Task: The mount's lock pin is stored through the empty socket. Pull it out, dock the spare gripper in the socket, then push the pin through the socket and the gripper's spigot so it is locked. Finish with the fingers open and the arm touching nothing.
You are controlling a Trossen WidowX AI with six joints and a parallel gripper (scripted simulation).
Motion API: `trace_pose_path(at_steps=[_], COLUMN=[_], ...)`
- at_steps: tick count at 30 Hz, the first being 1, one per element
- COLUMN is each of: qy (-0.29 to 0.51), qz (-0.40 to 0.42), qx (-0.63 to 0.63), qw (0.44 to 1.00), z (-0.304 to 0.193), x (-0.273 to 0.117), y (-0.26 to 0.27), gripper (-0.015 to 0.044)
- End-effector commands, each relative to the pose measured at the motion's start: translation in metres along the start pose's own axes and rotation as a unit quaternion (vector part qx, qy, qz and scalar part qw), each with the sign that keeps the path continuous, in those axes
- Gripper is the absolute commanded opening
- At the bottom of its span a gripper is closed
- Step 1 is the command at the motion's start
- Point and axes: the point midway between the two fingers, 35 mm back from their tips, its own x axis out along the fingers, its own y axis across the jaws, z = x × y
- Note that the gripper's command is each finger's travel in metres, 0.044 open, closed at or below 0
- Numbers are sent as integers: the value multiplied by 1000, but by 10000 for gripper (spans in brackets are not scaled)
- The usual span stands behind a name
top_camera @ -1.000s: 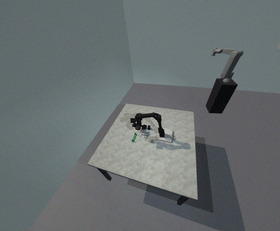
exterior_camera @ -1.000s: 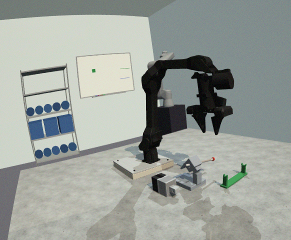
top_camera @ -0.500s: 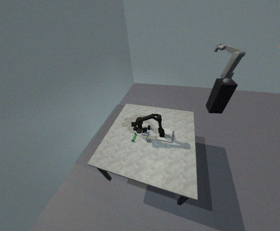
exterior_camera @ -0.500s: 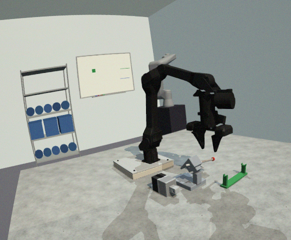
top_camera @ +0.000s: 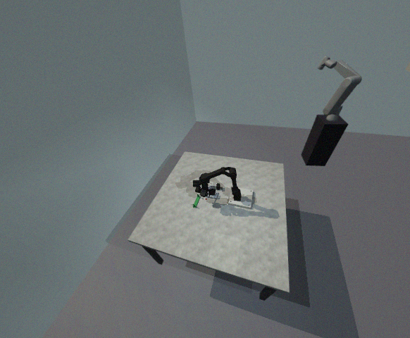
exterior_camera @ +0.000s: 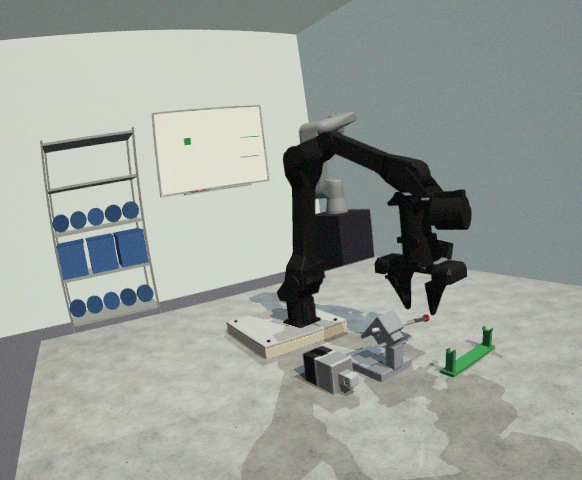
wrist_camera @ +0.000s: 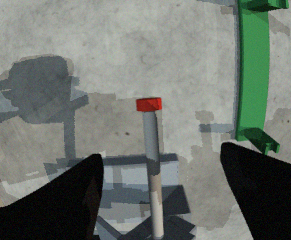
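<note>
Exterior view: the tool [top_camera: 207,193] [exterior_camera: 420,310] [wrist_camera: 163,158] was held pointing downward, its fingers parted and nothing gripped. Below the fingertips, toward 6 o'clock, the red head of the lock pin [exterior_camera: 414,321] [wrist_camera: 151,145] was seen, untouched. The pin's shaft was lodged in the angled socket [exterior_camera: 387,326] of the grey mount [exterior_camera: 381,367] [wrist_camera: 165,172], set toward 7 o'clock from the tool. In the wrist view, the shaft was seen between the spread fingers, running from the head toward 6 o'clock. The spare gripper [exterior_camera: 327,369] was laid on the desk [top_camera: 227,232] [exterior_camera: 177,413] [wrist_camera: 100,30] at the mount's 8 o'clock, undocked. In the exterior view, the green cradle [top_camera: 196,201] [exterior_camera: 468,360] [wrist_camera: 255,70] was placed at the tool's 5 o'clock, its two uprights unoccupied. Farther out, the arm's base plate [exterior_camera: 250,330] was seen at the mount's 10 o'clock.
</note>
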Motion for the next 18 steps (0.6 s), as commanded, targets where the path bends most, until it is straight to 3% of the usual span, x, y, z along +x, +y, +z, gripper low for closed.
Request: trace_pose_path(at_steps=[1, 18], qy=[2, 2], qz=[2, 2], qx=[2, 2], qw=[1000, 1000], z=[0, 0], x=[7, 35], y=[1, 3], gripper=[300, 300])
